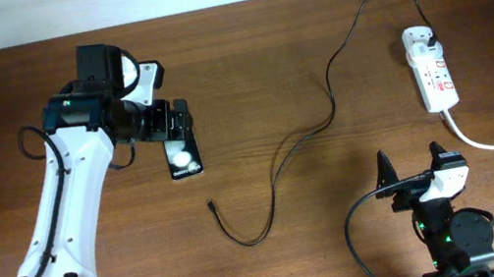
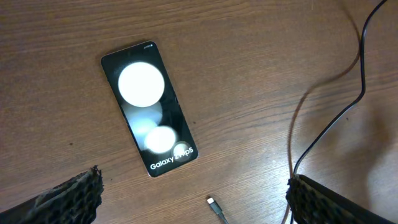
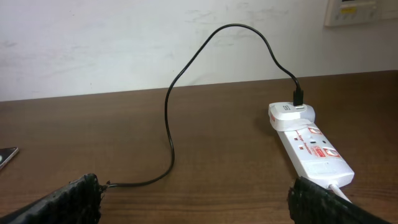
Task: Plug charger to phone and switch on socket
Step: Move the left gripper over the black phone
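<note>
Left pincer [image 1: 175,122]: hangs spread wide over the phone [image 1: 184,156], gripping nothing. The phone lies flat on the table [image 1: 287,13], left of centre, glass up. My guess is the arm sits here because both the phone's end and the loose cable end are within reach.

Right pincer [image 1: 413,167]: parked low at the near right edge, also spread and empty. It faces the power strip [image 1: 432,69], which is handy for the switch later.

Charger cable [image 1: 332,105]: runs from the strip in loose bends across the middle. Its small tip [image 1: 211,203] lies on the wood just beside the phone's lettered end, not touching it. Nothing is plugged into the phone yet.

Left wrist view: only here can I read the lettering on the phone [image 2: 149,109] and see the metal tip [image 2: 214,204] apart from it, between my fingers [image 2: 68,199].

Right wrist view: shows the black plug [image 3: 297,96] seated in a white adapter at the strip's [image 3: 314,149] far end, which is a mere speck from overhead. I can't read the switch position in any view.
</note>
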### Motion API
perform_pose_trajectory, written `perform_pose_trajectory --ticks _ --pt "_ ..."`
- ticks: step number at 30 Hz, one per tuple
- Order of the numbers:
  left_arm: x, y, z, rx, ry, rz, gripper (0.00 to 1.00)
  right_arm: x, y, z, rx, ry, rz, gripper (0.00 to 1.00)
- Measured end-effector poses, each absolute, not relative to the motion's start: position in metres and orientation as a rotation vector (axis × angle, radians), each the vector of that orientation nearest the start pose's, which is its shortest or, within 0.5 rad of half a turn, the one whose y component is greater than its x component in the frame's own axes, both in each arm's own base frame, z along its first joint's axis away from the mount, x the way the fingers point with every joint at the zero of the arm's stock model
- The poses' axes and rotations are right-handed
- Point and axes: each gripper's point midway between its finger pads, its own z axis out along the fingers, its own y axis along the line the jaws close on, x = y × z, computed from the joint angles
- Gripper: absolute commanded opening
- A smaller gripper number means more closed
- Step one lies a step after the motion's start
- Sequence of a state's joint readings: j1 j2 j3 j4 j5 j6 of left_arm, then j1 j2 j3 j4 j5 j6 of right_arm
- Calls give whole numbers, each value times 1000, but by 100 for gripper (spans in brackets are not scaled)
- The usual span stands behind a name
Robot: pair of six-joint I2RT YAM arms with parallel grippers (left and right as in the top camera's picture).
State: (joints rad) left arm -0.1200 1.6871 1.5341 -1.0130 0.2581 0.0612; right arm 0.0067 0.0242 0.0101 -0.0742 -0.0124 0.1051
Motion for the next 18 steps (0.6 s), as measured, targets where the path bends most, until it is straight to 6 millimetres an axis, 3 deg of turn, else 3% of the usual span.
perform_pose_trajectory --ticks 18 --pt "392 -92 175 319 2698 -369 99 247 4 155 72 1658 96 99"
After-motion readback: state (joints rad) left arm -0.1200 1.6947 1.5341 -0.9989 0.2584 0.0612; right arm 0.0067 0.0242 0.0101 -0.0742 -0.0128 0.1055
